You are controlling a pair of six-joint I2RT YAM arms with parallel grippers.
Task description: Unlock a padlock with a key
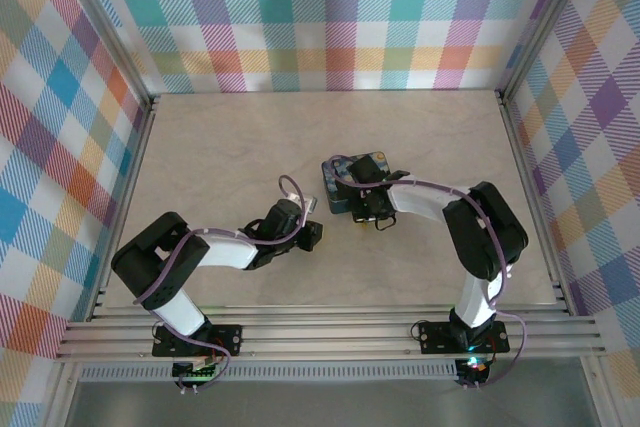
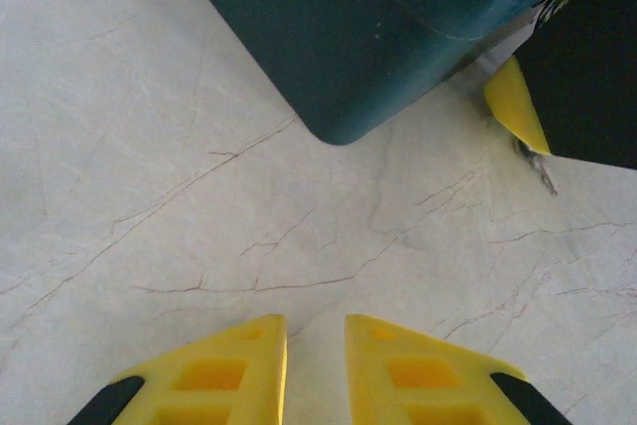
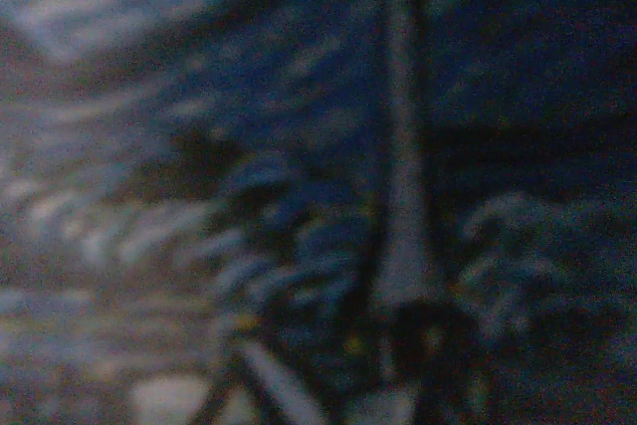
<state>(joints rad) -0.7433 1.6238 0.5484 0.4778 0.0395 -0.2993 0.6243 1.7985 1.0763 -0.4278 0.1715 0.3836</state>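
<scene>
The left gripper hangs low over the table. Its two yellow fingers stand a narrow gap apart, and the pale stone surface shows through this gap with nothing held in it. Ahead of the fingertips, and somewhat apart from them, is the rounded corner of the blue tin.

To the right of that corner, one yellow finger of the right gripper reaches down to the table just beside the tin. At the tip of this finger lies a small grey metal piece. It is too small to tell whether it is the padlock, so I cannot say with certainty where the padlock lies. If it is this piece, it is at the right gripper's fingertip and well ahead and to the right of the left gripper.

The right wrist view is dark and blurred, very close to the painted tin, so I cannot tell whether the right jaws are apart or together. From above, both grippers are at the near side of the tin, the left one lower and to its left.
</scene>
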